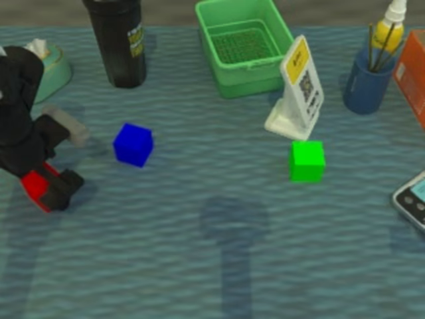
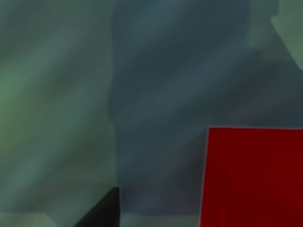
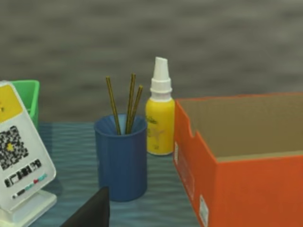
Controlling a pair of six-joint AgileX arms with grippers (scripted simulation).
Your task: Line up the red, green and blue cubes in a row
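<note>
The red cube (image 1: 32,186) lies at the table's left edge, partly hidden under my left gripper (image 1: 66,156). That gripper is open; one dark finger (image 1: 66,181) overlaps the cube. In the left wrist view the red cube (image 2: 253,177) fills one side, with a bare gap between it and one dark fingertip (image 2: 104,210). The blue cube (image 1: 133,144) sits a little to the right of that gripper. The green cube (image 1: 307,161) sits right of centre. My right arm is outside the top view. Its wrist view shows one finger (image 3: 92,210) over the cloth, with the QR sign and the blue pen cup just beyond it.
Along the back stand a tissue bowl (image 1: 50,66), a black bottle (image 1: 119,40), a green basket (image 1: 226,16), a QR sign (image 1: 297,90), a blue pen cup (image 1: 366,83) and a yellow bottle (image 1: 388,26). At the right edge are an orange box (image 1: 413,73) and a phone (image 1: 412,199).
</note>
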